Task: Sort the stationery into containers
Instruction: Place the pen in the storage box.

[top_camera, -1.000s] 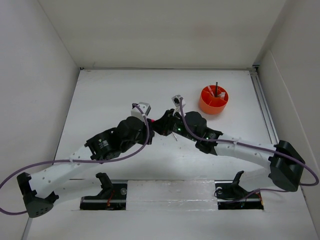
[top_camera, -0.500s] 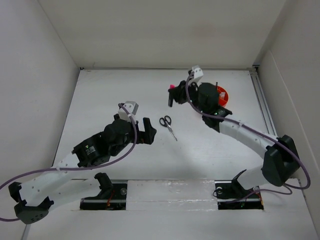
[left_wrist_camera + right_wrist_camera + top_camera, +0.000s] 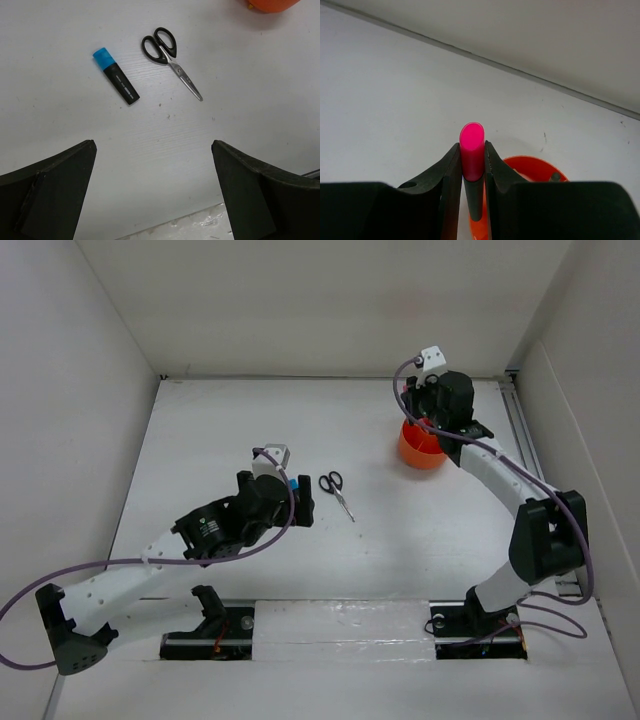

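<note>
My right gripper [image 3: 472,145] is shut on a pink-capped black highlighter [image 3: 472,136], held upright with its cap up. Its lower end hangs just above the near rim of the round orange organiser [image 3: 536,168], where a dark pen top [image 3: 555,176] pokes up. In the top view the right gripper [image 3: 413,408] hovers over the organiser [image 3: 420,450] at the back right. A blue-capped highlighter [image 3: 116,76] and black-handled scissors [image 3: 170,59] lie flat on the table. My left gripper [image 3: 153,145] stands wide open and bare just short of them, next to the blue-capped highlighter [image 3: 292,482] and left of the scissors [image 3: 337,491].
White walls close the table on the left, back and right. A metal rail [image 3: 528,455] runs along the right side beside the organiser. The near table edge with tape [image 3: 200,225] lies under the left gripper.
The right arm has swung from mid-table to above the organiser, carrying the pink highlighter. The left gripper has opened wide and barely moved from its place.
</note>
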Action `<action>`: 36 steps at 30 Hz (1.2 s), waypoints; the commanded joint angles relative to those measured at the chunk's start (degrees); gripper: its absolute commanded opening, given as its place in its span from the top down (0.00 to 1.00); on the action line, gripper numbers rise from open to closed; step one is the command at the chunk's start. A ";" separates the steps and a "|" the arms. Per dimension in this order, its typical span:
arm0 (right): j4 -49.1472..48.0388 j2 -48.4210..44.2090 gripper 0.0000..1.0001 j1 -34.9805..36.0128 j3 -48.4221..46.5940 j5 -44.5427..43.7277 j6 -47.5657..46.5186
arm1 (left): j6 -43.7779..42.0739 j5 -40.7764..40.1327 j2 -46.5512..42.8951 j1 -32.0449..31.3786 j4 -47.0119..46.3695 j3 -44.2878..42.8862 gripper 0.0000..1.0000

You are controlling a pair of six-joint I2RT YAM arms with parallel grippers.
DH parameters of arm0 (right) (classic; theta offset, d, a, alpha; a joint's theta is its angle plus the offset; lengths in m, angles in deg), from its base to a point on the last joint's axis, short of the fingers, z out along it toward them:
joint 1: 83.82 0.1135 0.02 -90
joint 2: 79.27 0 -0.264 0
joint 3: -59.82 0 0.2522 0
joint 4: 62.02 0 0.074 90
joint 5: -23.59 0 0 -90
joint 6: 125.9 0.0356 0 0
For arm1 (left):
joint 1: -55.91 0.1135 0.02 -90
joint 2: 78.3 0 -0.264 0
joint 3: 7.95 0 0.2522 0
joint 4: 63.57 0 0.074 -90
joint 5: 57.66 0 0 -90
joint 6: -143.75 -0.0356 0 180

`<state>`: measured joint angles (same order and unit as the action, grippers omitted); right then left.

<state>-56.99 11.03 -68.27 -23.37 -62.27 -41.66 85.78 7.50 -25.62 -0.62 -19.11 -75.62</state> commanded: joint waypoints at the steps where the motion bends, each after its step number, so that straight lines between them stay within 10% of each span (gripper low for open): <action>1: 0.56 0.57 1.00 0.09 -2.11 3.68 -6.18 | 0.66 -1.18 -0.74 0.02 -0.02 -0.67 0.00; 20: 1.61 4.79 1.00 -1.58 0.79 1.75 -7.42 | -0.39 1.55 -2.32 0.02 -1.69 -0.14 0.00; 32: 1.61 4.18 0.82 -2.10 2.54 3.32 -6.37 | -0.92 1.55 -3.37 0.02 -1.69 -0.14 0.00; 36: 1.61 2.70 0.59 -2.10 2.54 5.00 -5.76 | -0.92 1.55 -3.38 0.02 -1.69 -0.14 0.00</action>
<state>-53.51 15.68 -69.99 -20.83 -59.45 -48.02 85.52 9.22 -27.85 -0.62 -19.27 -75.62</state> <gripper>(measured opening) 0.371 0.996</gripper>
